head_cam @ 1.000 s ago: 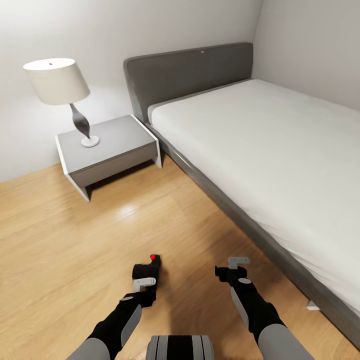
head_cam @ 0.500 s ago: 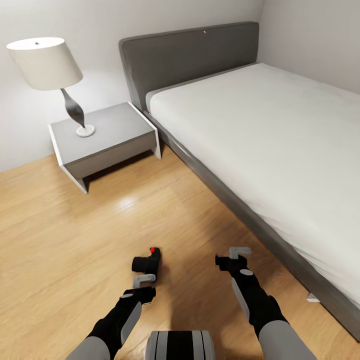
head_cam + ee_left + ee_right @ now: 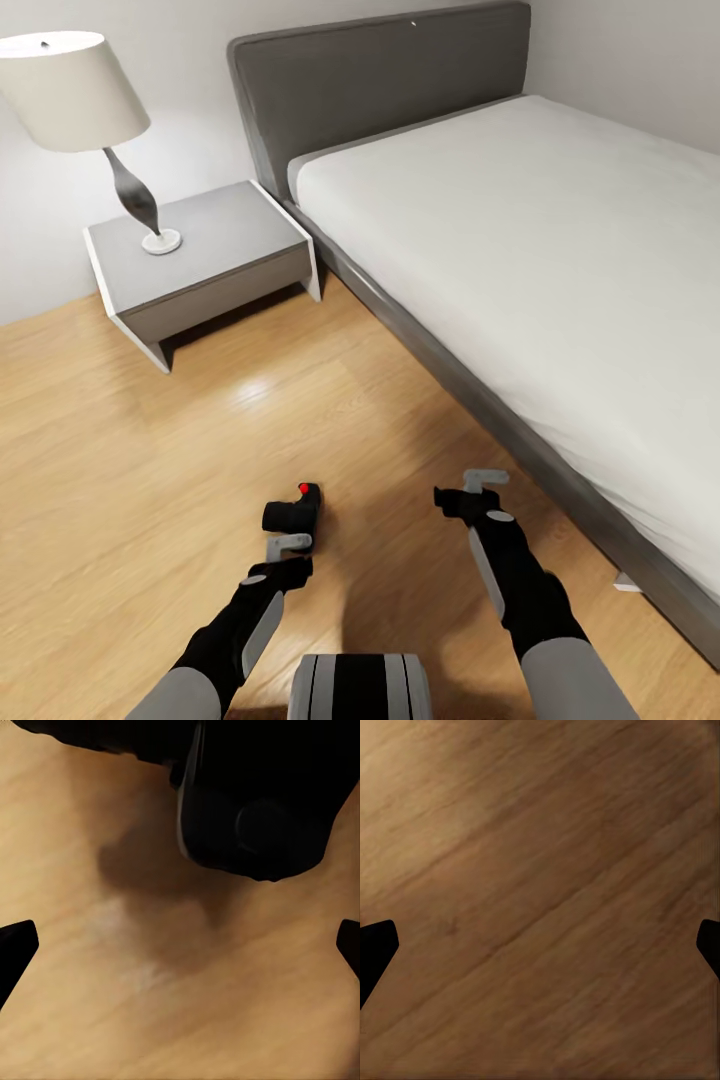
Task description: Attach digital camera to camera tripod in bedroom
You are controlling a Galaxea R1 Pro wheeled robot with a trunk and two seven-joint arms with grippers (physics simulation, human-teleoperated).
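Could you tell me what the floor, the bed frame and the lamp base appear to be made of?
The floor looks like light wood planks with a satin finish: grain lines, a soft glare patch. The bed frame seems to be matte grey upholstery or painted board; its flat, even surface leaves that open. The lamp base looks like polished metal or glazed ceramic, judging by the bright streaks on its twisted stem.

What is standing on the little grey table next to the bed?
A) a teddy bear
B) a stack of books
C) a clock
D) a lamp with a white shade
D: a lamp with a white shade and a twisty dark stem stands on the grey bedside table, beside the bed.
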